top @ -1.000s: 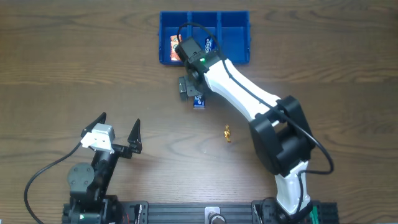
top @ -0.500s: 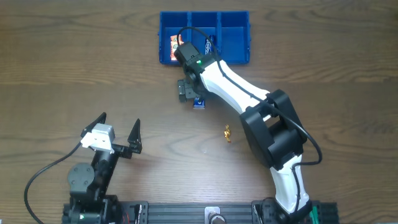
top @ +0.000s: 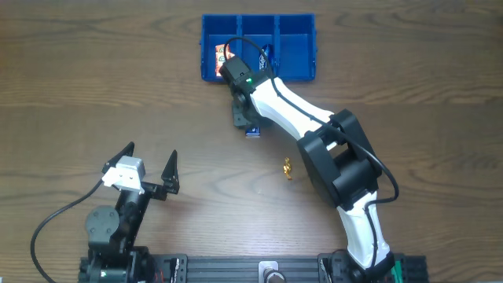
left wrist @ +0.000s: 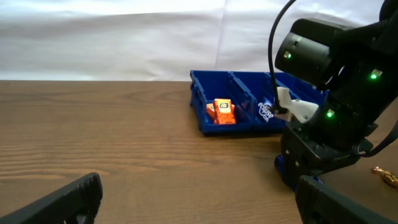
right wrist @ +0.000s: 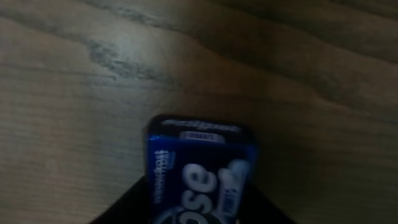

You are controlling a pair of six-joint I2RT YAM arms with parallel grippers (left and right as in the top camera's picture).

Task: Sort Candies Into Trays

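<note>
A blue three-compartment tray [top: 292,49] stands at the far side of the table, also seen as the tray [left wrist: 205,121] in the left wrist view. An orange candy [top: 221,56] [left wrist: 222,111] lies in its left compartment, and a blue one [left wrist: 266,111] in the middle. My right gripper [top: 245,120] is down at the table just in front of the tray, shut on a blue candy pack [right wrist: 202,175] [top: 251,132] that sticks out past its fingers. A gold-wrapped candy [top: 288,168] [left wrist: 387,176] lies loose nearer the middle. My left gripper [top: 150,163] hovers open near its base.
The right arm [top: 314,126] stretches diagonally across the table's centre, and its gripper body [left wrist: 323,134] blocks the tray's right end in the left wrist view. Bare wooden tabletop [top: 94,86] spreads to the left and the far right.
The right arm has lowered its wrist toward the table in front of the tray, and its gripper has narrowed around the blue candy pack. The left arm has not moved.
</note>
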